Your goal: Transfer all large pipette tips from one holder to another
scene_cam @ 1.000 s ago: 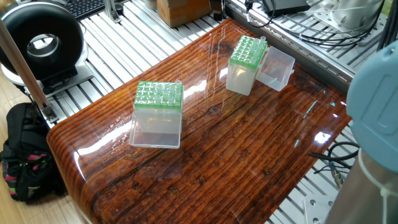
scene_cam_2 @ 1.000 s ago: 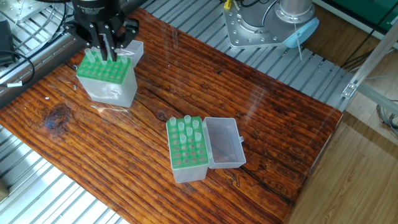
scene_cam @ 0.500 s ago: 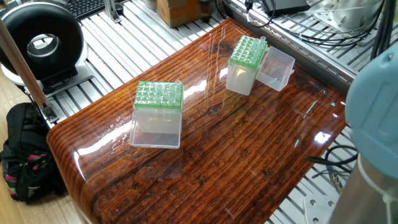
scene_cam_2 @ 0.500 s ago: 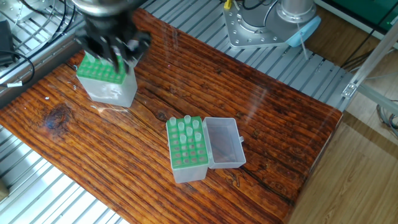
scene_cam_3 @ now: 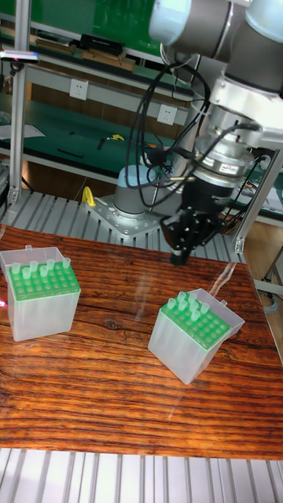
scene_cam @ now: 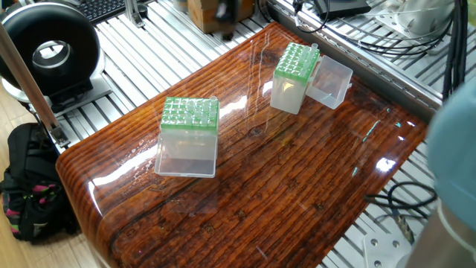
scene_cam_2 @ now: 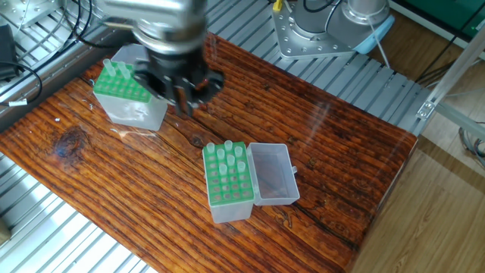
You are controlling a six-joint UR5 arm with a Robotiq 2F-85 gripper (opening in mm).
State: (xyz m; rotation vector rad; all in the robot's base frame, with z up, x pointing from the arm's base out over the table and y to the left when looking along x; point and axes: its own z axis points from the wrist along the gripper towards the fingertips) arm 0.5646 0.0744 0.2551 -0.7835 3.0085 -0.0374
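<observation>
Two clear holders with green tops stand on the wooden table. One holder (scene_cam_2: pixel 130 98) (scene_cam_3: pixel 41 297) (scene_cam: pixel 291 74) carries a few large pipette tips (scene_cam_2: pixel 114 70) (scene_cam_3: pixel 31 271) along one edge. The other holder (scene_cam_2: pixel 229 189) (scene_cam_3: pixel 192 338) (scene_cam: pixel 189 138), its lid folded open, has several tips (scene_cam_2: pixel 231 155) (scene_cam_3: pixel 189 303) at one end. My gripper (scene_cam_2: pixel 182 95) (scene_cam_3: pixel 180 250) hangs in the air between the two, pointing down and blurred by motion. Its fingers are drawn close together on a slim tip that is hard to make out.
The open clear lid (scene_cam_2: pixel 273 174) lies beside the nearer holder. The arm's base (scene_cam_2: pixel 326 34) is bolted to the slatted metal frame behind the table. A black round device (scene_cam: pixel 52 48) and a backpack (scene_cam: pixel 30 186) sit off one end, with cables (scene_cam: pixel 357 30) along the back.
The gripper has moved away from above the holder with few tips. It has swung across the table toward the holder with the open lid.
</observation>
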